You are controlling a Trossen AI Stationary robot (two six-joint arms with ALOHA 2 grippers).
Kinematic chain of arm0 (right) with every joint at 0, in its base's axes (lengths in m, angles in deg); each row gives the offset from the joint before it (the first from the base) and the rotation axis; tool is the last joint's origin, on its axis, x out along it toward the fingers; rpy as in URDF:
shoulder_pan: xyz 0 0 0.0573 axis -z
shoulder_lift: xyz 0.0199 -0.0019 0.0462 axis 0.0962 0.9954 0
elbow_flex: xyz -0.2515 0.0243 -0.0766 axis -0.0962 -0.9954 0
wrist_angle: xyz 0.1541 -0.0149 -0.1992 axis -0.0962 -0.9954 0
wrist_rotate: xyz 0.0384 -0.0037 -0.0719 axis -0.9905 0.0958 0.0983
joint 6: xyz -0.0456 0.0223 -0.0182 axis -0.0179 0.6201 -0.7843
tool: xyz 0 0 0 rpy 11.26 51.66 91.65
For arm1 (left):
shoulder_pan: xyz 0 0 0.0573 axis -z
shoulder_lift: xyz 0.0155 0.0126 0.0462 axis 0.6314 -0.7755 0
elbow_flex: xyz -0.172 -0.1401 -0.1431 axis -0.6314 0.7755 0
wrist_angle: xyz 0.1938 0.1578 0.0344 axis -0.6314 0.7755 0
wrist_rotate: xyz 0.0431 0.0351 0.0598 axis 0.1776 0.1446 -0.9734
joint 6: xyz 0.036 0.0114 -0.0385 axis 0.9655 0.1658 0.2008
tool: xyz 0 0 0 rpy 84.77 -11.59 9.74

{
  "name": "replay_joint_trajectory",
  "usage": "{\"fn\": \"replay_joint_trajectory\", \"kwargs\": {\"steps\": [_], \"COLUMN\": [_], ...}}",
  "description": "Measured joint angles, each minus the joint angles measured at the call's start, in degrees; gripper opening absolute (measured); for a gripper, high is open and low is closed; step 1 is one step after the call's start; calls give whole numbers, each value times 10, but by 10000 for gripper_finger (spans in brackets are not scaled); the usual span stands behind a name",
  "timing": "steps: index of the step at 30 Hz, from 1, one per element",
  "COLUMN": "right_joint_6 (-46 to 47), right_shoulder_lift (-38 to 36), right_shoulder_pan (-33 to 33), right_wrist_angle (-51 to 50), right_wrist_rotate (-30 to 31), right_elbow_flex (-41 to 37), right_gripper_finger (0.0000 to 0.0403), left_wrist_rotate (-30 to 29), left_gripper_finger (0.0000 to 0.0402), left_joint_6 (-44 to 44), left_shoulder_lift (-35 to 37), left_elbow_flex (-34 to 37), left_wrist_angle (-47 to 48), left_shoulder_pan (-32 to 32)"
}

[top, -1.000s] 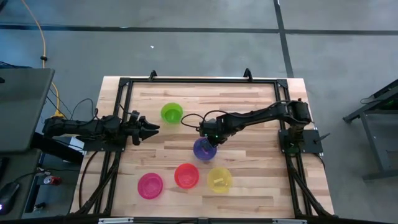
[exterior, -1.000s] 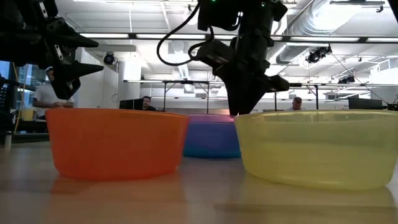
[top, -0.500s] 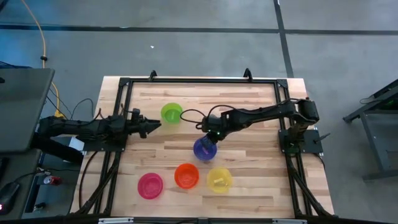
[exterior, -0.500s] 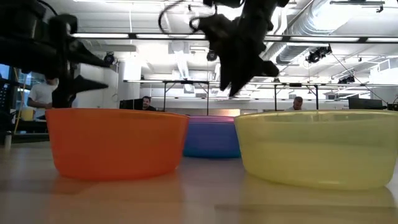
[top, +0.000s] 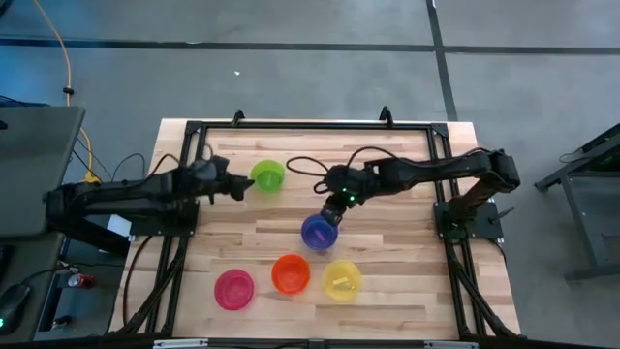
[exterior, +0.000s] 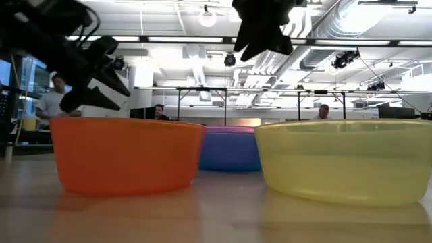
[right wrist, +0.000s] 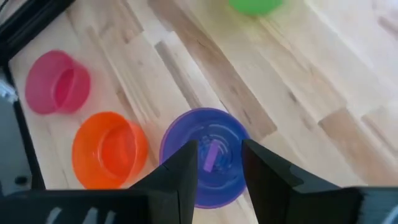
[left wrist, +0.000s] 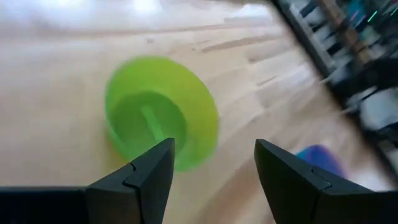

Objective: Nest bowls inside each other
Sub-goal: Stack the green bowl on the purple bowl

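Your left gripper (left wrist: 211,163) is hanging with its jaws apart and empty, aimed at the lime green bowl (left wrist: 158,118) just ahead of it, which suggests you are lining up to take that bowl by its rim. Your right gripper (right wrist: 217,163) is also holding its jaws parted with nothing between them, poised above the purple bowl (right wrist: 205,155); blue is showing beneath the purple rim in the low view, but that is all one bowl, standing single. Taking the purple bowl as the landmark: the lime green bowl (top: 267,175) is sitting well apart from it toward the far left of the table (top: 387,155), the orange bowl (top: 291,273) is lying near it on the front side, the yellow bowl (top: 341,279) is sitting just beside the orange one, and the pink bowl (top: 233,289) is resting farther out toward the front left. These four are standing upright and single, so all of the nesting is remaining for you.
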Motion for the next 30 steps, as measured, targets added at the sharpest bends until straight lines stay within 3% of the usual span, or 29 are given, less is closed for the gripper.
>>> {"fn": "replay_joint_trajectory", "kwargs": {"steps": [6, 12, 15, 18, 25, 30], "right_joint_6": [-80, -108, -108, -108, -108, -103], "right_shoulder_lift": [-24, -39, -46, -58, -71, -72], "right_shoulder_pan": [0, 0, 4, 7, 8, 7], "right_wrist_angle": [-9, -38, -50, -54, -55, -55], "right_wrist_rotate": [0, -12, -35, -46, -46, -46], "right_elbow_flex": [0, 0, 0, 0, 0, 0], "right_gripper_finger": [115, 115, 115, 115, 115, 115], "left_wrist_rotate": [59, 210, 253, 246, 164, 163], "left_gripper_finger": [211, 211, 211, 211, 211, 211], "left_joint_6": [169, 198, 209, 242, 329, 376], "left_shoulder_lift": [-99, -224, -282, -327, -399, -454], "left_elbow_flex": [-92, -148, -183, -227, -321, -356], "left_wrist_angle": [51, 72, 108, 155, 251, 298], "left_shoulder_pan": [-91, -190, -220, -231, -231, -235]}}
